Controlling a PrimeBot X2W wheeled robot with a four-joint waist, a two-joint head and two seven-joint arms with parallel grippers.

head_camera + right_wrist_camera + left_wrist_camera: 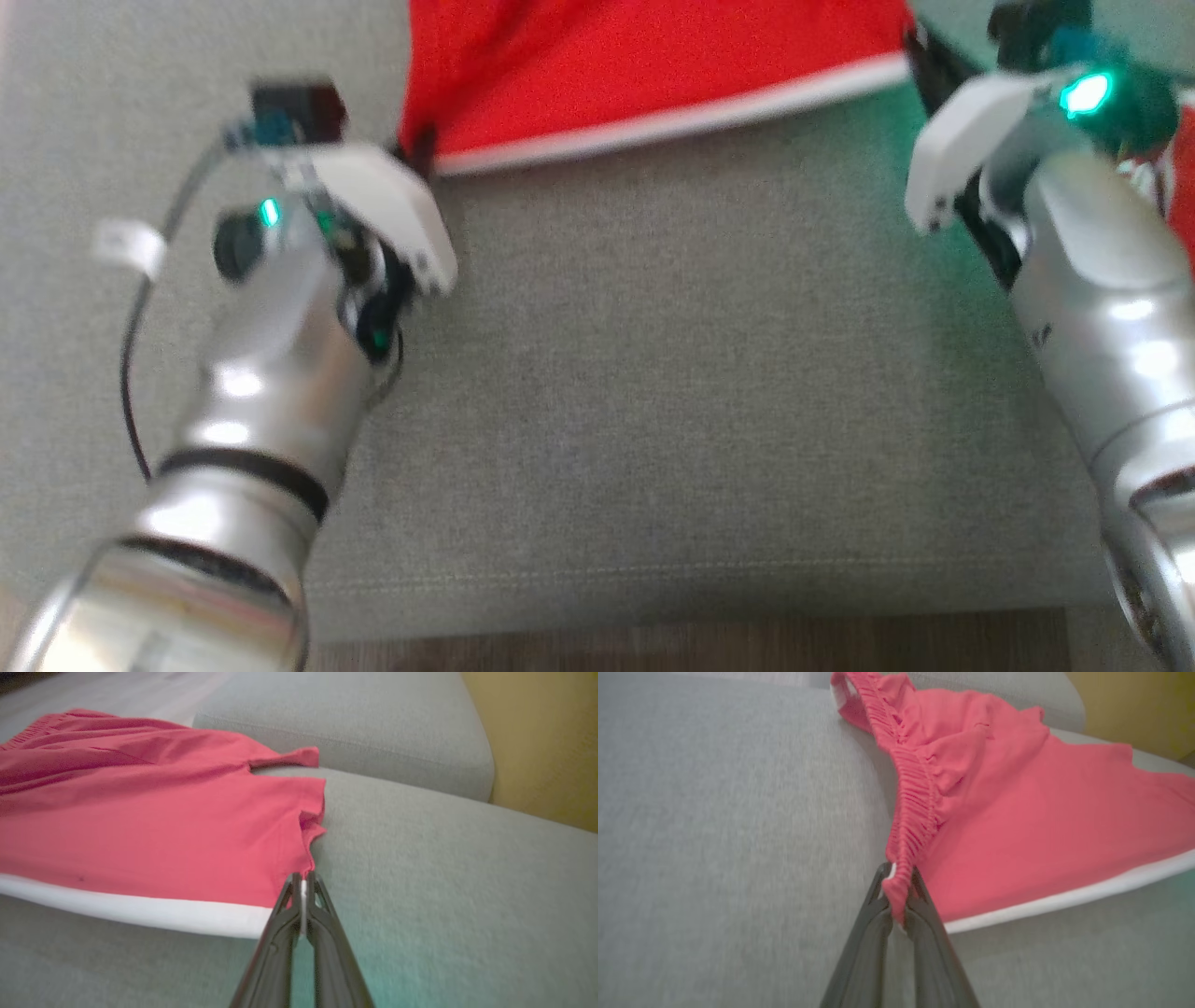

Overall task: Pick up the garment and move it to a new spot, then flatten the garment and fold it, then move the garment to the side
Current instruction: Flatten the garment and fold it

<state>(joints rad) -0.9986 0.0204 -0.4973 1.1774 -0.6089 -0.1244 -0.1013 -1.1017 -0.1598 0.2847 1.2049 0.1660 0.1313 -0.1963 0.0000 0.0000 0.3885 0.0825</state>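
The garment (644, 65) is a pair of red shorts with a white side stripe, stretched across the grey sofa cushion at the top of the head view. My left gripper (896, 886) is shut on the gathered elastic waistband corner of the garment (1017, 826). In the head view that gripper (415, 154) sits at the garment's left corner. My right gripper (302, 882) is shut on the hem corner of the garment (149, 835), where the white stripe ends. At the head view's upper right, the right gripper (920, 51) holds the garment's right corner.
The grey sofa seat cushion (672, 373) spreads beneath both arms, its front seam and a strip of wooden floor (691, 649) below. A back cushion (355, 728) rises behind the garment. A yellow wall (542, 742) stands to the right.
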